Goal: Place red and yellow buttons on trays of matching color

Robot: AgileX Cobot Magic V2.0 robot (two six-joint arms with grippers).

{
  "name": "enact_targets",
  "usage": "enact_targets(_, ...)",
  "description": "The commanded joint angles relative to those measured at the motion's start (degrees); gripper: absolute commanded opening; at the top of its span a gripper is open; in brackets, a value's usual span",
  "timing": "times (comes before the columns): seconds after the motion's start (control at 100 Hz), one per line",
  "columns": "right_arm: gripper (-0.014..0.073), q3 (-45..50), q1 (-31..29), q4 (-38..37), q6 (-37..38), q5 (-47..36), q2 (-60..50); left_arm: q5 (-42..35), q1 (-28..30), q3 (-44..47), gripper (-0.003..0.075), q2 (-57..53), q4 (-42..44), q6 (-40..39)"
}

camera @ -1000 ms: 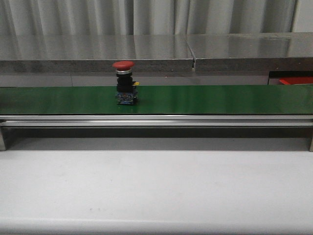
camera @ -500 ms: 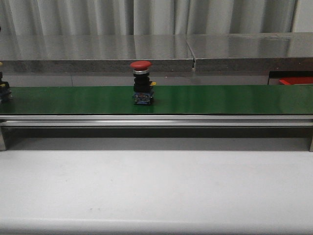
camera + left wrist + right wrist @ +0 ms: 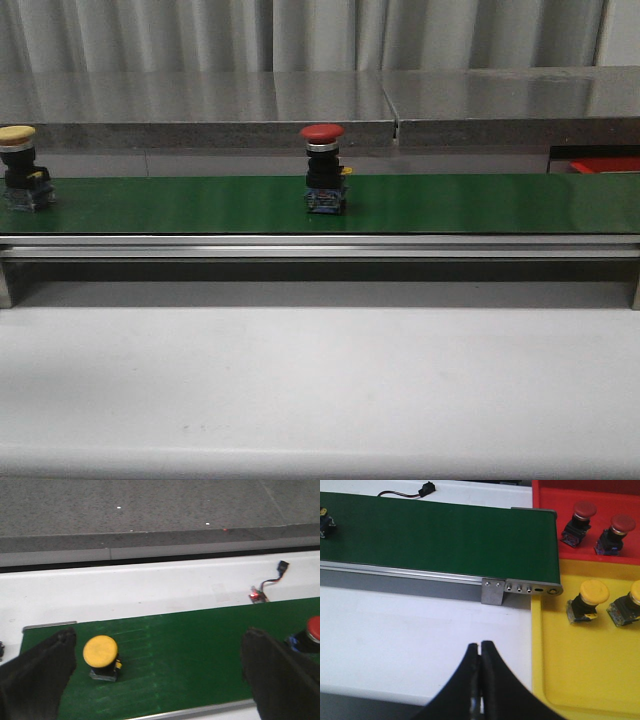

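Note:
A red button (image 3: 323, 168) stands upright on the green belt (image 3: 450, 203) near the middle; its cap shows in the left wrist view (image 3: 314, 629). A yellow button (image 3: 22, 165) stands at the belt's far left and shows in the left wrist view (image 3: 102, 656). My left gripper (image 3: 160, 680) is open above the belt, with the yellow button close to one finger. My right gripper (image 3: 480, 647) is shut and empty over the white table. The red tray (image 3: 600, 525) holds two red buttons and the yellow tray (image 3: 590, 665) holds two yellow buttons beyond the belt's end.
The belt's metal end plate (image 3: 520, 586) sits against the yellow tray. A loose wired connector (image 3: 267, 585) lies on the white ledge behind the belt. A stone counter (image 3: 300, 100) runs behind. White table (image 3: 320, 380) lies in front of the belt.
The red button has travelled right along the belt. The yellow button has come into view at the belt's left end.

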Motion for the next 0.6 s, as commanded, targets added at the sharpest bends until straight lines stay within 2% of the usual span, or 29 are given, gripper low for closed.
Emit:
enact_targets(0.0, -0.0118, -1.4, 0.0, 0.3, -0.4, -3.6, 0.1, -6.3, -2.2, 3.6, 0.0641, -6.5, -2.1, 0.2)
enact_targets(0.15, -0.0118, -1.4, 0.0, 0.3, -0.4, -3.6, 0.1, -9.8, -5.2, 14.2, 0.064, -15.5, -2.6, 0.2)
enact_targets(0.36, -0.0118, -1.4, 0.0, 0.3, -0.4, -3.6, 0.1, -11.4, -5.3, 27.5, 0.0633, -28.8, -3.0, 0.2)
enact_targets(0.48, -0.0118, -1.4, 0.0, 0.3, -0.4, -3.6, 0.1, -11.2, -5.3, 33.0, 0.0574, -35.9, -3.3, 0.2)
enact_targets(0.59, -0.0118, -1.4, 0.0, 0.3, -0.4, -3.6, 0.1, -10.7, -5.3, 36.5, 0.0473, -41.9, -3.6, 0.2)
